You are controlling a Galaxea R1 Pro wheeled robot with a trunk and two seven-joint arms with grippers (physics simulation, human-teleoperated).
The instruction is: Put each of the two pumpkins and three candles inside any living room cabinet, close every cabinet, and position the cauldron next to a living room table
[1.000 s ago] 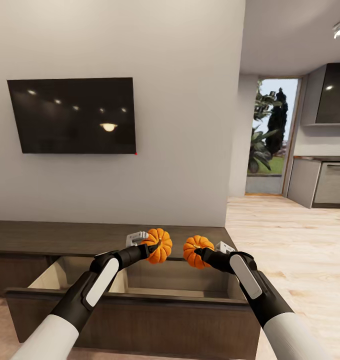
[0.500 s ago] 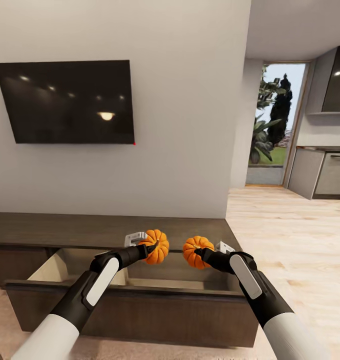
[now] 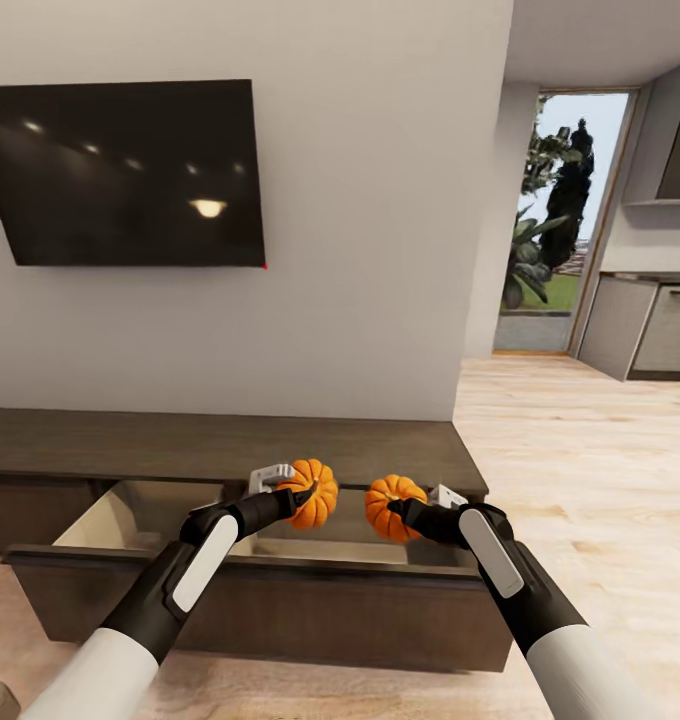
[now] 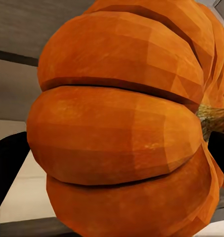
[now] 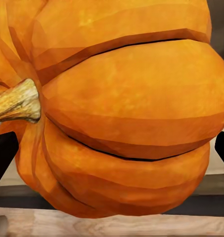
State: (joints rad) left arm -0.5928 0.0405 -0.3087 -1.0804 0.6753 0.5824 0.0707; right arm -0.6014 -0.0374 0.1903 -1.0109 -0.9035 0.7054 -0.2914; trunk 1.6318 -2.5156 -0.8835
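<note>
My left gripper (image 3: 302, 497) is shut on an orange pumpkin (image 3: 316, 493), held above the open drawer (image 3: 280, 590) of the long dark brown cabinet (image 3: 180, 445). My right gripper (image 3: 392, 510) is shut on a second orange pumpkin (image 3: 390, 505), also over the drawer's right part. In the left wrist view that pumpkin (image 4: 126, 123) is seen very close, and so is the other pumpkin (image 5: 126, 108) in the right wrist view, its tan stem to one side. The drawer's inside is pale beige. Candles, cauldron and table are out of view.
A black TV (image 3: 120, 175) hangs on the grey wall above the cabinet. Light wood plank floor (image 3: 580, 450) runs to the right toward a glass door (image 3: 565, 220) and grey kitchen units (image 3: 645, 325).
The whole view has shifted closer to the cabinet and slightly right, so the camera moved. Both grippers keep holding their pumpkins over the open drawer.
</note>
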